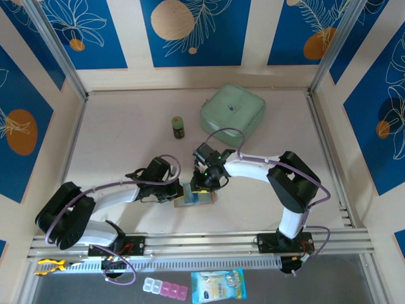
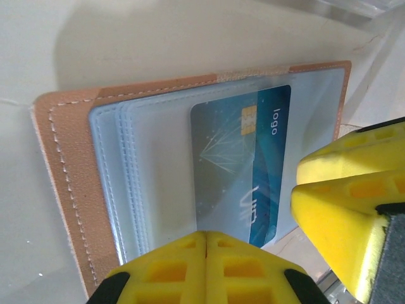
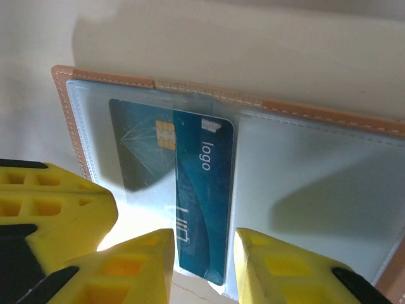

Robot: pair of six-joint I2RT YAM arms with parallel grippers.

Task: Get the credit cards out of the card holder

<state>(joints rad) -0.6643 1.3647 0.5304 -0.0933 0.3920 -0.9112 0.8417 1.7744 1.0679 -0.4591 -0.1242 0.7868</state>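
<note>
From the left, the left arm (image 1: 95, 202) reaches in toward the middle of the table (image 1: 126, 139). The left gripper (image 2: 205, 250) sits at the left side of the card holder (image 2: 63, 164). Its 2 yellow fingers are pressed flat together with no gap. Whether a pocket edge is caught between them cannot be told.

At the front, below the rail, lies a pill organiser (image 1: 166, 288). Farther back a small green bottle (image 1: 179, 127) stands upright, well apart from both arms.

The card holder lies open and flat at the table's middle, its clear pockets facing up. 1 credit card (image 2: 243, 158), dark blue and teal with a gold chip and the word "logo", lies in it. About half sits under a frosted pocket layer and the other half shows bright.

The right gripper (image 3: 204, 256) hangs over the card's near end. Its 2 fingers stand apart, with the bright strip of card in the gap. Whether they touch it cannot be told.

A blue-printed sachet (image 1: 218, 285) lies at the front. A mint-green zip case (image 1: 232, 114) rests flat toward the back, apart from the holder. The right arm (image 1: 291, 183) bends in from the right.
</note>
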